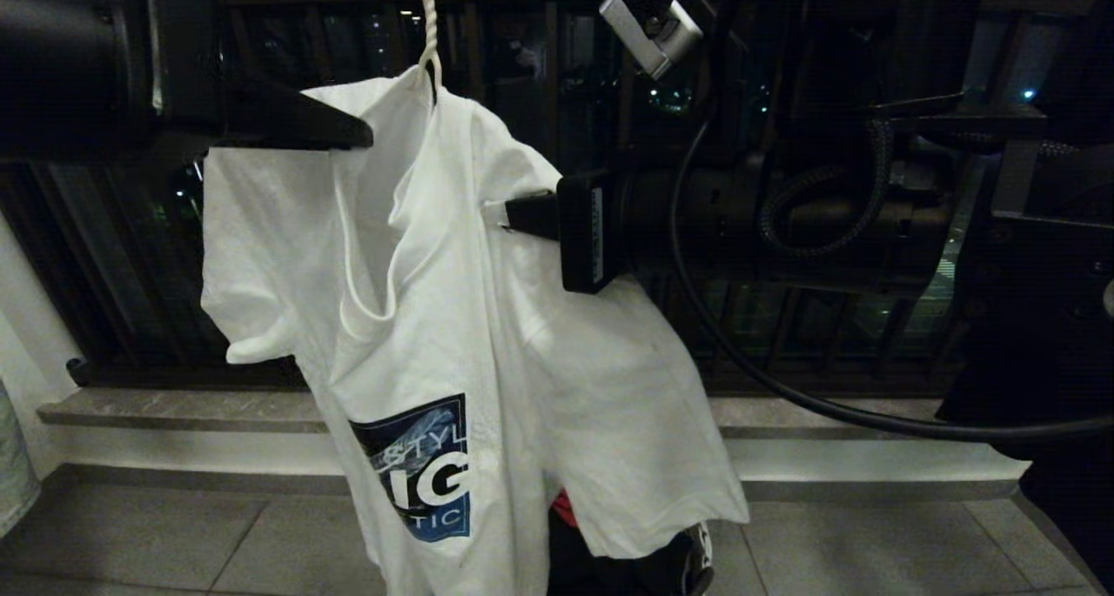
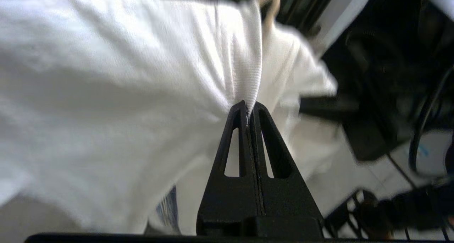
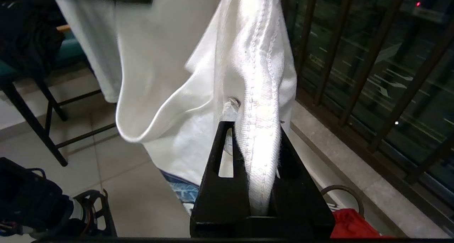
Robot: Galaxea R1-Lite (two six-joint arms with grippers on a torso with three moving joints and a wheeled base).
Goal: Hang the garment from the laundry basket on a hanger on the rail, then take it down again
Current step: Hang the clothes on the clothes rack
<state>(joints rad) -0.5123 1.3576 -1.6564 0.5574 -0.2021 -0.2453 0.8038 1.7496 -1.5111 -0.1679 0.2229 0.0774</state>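
Collar fabric of the white T-shirt [image 1: 452,318] is pinched by left gripper [image 2: 248,110]; right gripper [image 3: 257,136] clamps its shoulder seam, stretching both beside the wire hanger [image 1: 428,30] neck, probably to seat the shirt.

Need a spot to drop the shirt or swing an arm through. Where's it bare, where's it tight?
Bare: the floor tiles left of the T-shirt, below the stone ledge, and the tiles right of it. Crowded: beneath the shirt, where red cloth lies, and up top, where left gripper and right gripper pinch it.
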